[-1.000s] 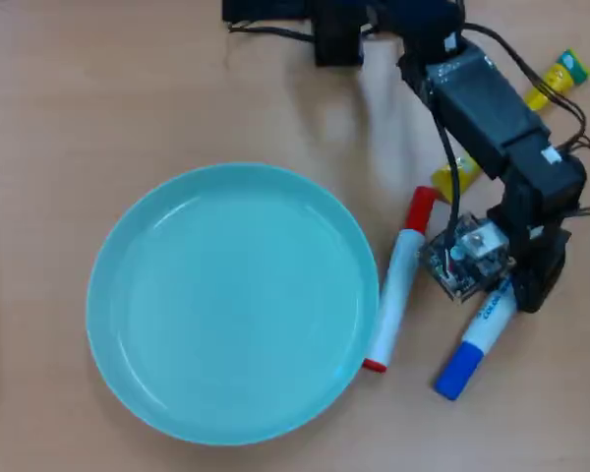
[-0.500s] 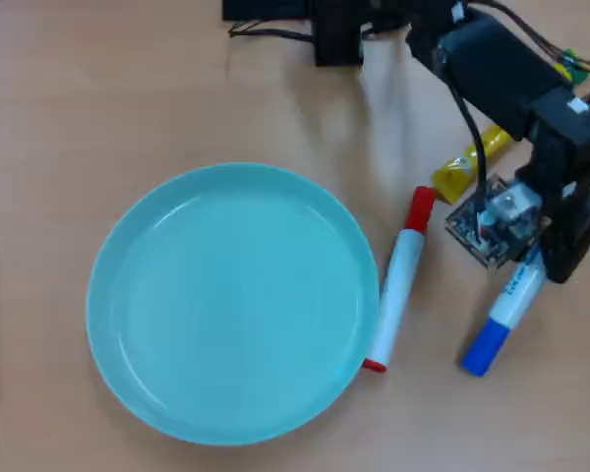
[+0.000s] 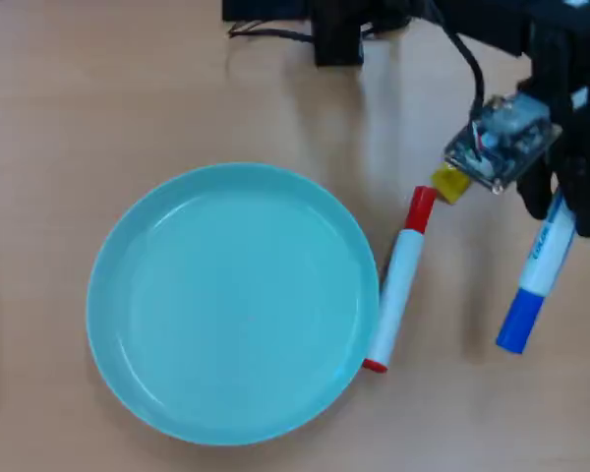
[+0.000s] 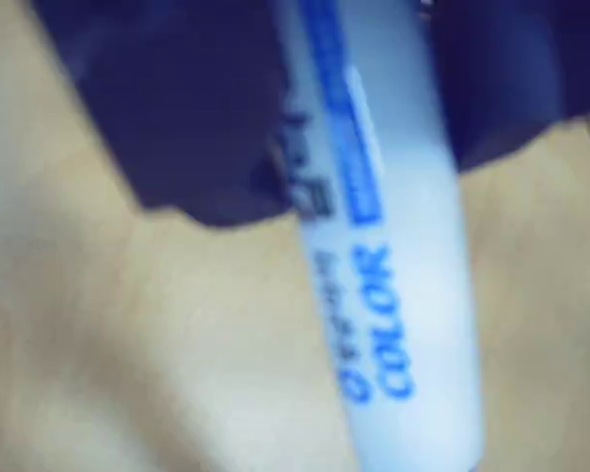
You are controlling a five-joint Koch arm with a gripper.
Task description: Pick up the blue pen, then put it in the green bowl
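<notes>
Black gripper (image 3: 567,202): clamped on white-barrelled blue-capped pen (image 3: 534,277) | Pen: hangs tilted, cap lowest, right of red-capped white marker (image 3: 398,280) in overhead view | Pale teal round bowl (image 3: 128,295): empty, well left of pen | Wrist view: pen barrel (image 4: 393,265) between dark jaws.

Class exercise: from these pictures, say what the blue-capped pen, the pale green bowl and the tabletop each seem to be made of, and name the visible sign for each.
Blue pen: probably smooth plastic, with a white barrel, printed blue lettering and an opaque blue cap.
Green bowl: glossy, with soft light streaks inside; glazed ceramic or melamine, the pictures cannot settle which.
Table: matte light wood look with faint grain, possibly laminate.
</notes>
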